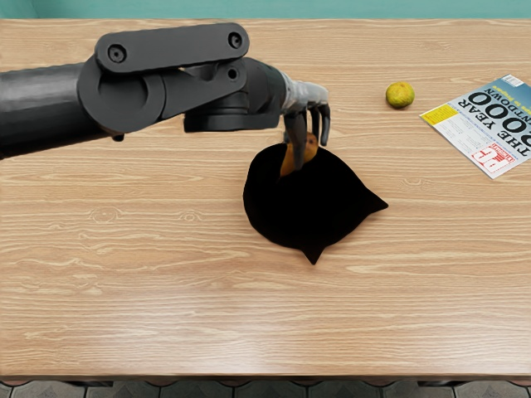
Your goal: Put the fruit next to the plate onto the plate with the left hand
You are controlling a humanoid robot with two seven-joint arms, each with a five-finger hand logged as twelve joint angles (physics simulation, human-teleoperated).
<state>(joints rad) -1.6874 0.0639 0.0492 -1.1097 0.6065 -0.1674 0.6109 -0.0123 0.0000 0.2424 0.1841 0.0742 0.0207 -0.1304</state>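
While its fingers point steeply down, the left hand [305,112] is curled around an orange-brown fruit [299,157], holding it at the far rim of the black plate [311,211]; whether the fruit touches the plate cannot be told. Behind the hand, the wrist runs level to a thick dark forearm [124,83] that comes in from the left edge, above the bench [166,282]. A strip of dark tiled floor [249,388] shows below the bench's near edge. The pale wood-grain top carries the plate near its middle. Farther back and to the right lies a small yellow-green fruit [399,94], well apart from the plate, with a magazine [485,124] beside it at the right edge. A teal wall [249,7] closes the far side.
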